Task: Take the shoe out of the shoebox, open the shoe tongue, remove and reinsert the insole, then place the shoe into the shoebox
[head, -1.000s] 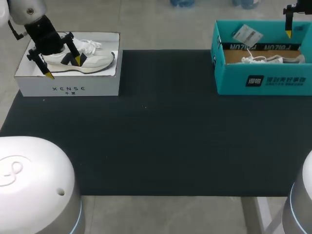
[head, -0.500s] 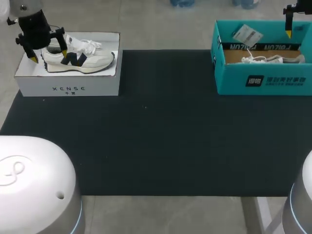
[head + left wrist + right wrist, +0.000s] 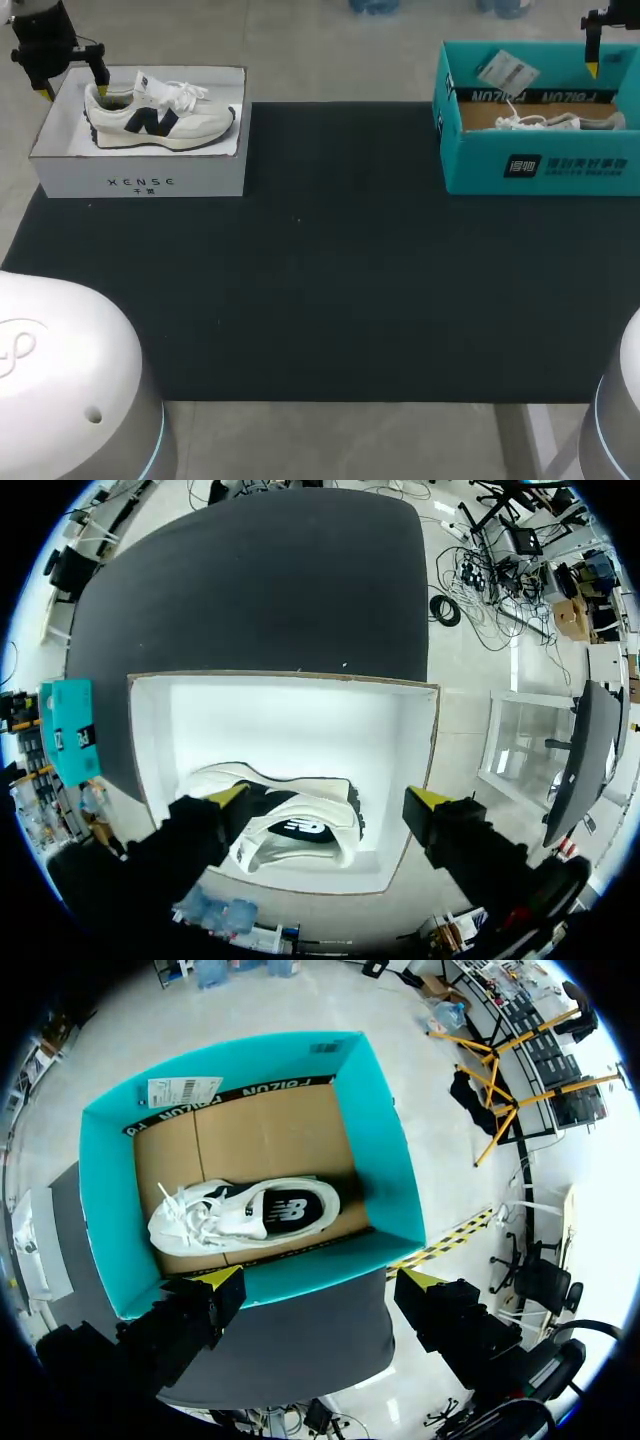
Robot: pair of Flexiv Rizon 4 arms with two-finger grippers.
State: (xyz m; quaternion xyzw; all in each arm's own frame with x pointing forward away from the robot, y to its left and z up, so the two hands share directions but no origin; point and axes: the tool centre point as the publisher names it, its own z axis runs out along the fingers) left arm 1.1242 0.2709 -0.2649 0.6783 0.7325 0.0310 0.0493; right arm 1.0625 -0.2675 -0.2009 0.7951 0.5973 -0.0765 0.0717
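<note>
A white sneaker (image 3: 160, 115) with a dark logo sits upright in the white shoebox (image 3: 140, 182) at the table's far left. My left gripper (image 3: 74, 90) hangs open over the box's far left corner, by the sneaker's heel, holding nothing. From the left wrist the sneaker (image 3: 300, 825) lies below the open left gripper (image 3: 330, 798). A second white sneaker (image 3: 250, 1212) lies in the teal shoebox (image 3: 540, 165) at the far right. My right gripper (image 3: 320, 1280) is open and empty high above that box; one yellow fingertip (image 3: 592, 68) shows in the head view.
A black mat (image 3: 330, 260) covers the table between the two boxes. A paper tag (image 3: 183, 1090) hangs at the teal box's inner wall. The teal box (image 3: 70, 730) also shows far off in the left wrist view.
My left gripper has sunk a little and drawn back to the left, from over the sneaker's heel to the white box's far left corner. The right arm and both sneakers have stayed put.
</note>
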